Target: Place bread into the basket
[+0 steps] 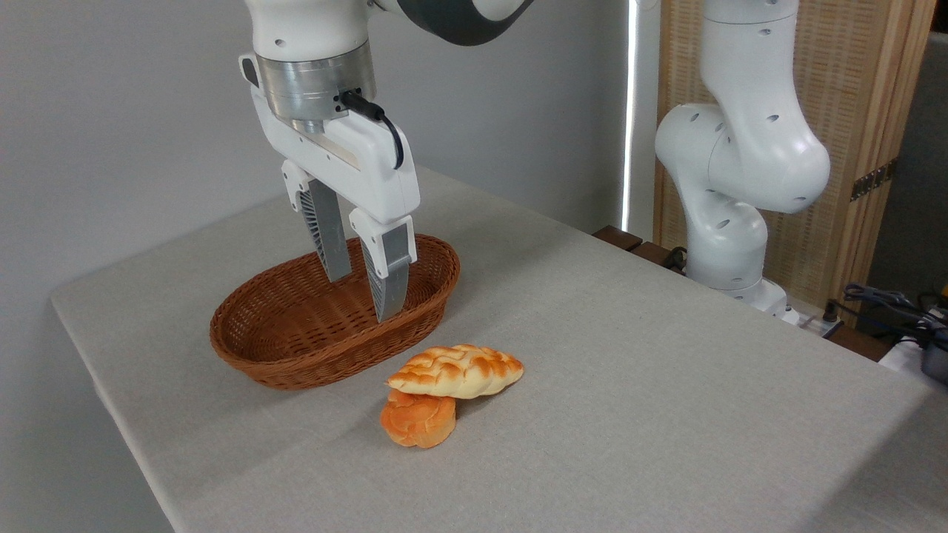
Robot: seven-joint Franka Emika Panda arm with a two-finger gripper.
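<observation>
Hovering at upper left of the frame, our tool (pixel 364 296) hangs parted and empty over the basket (pixel 296 355). We're at the approach: bread (pixel 455 371) lies lower centre, propped on the bun (pixel 418 420). Next we'd swing across, descend, pinch.
</observation>
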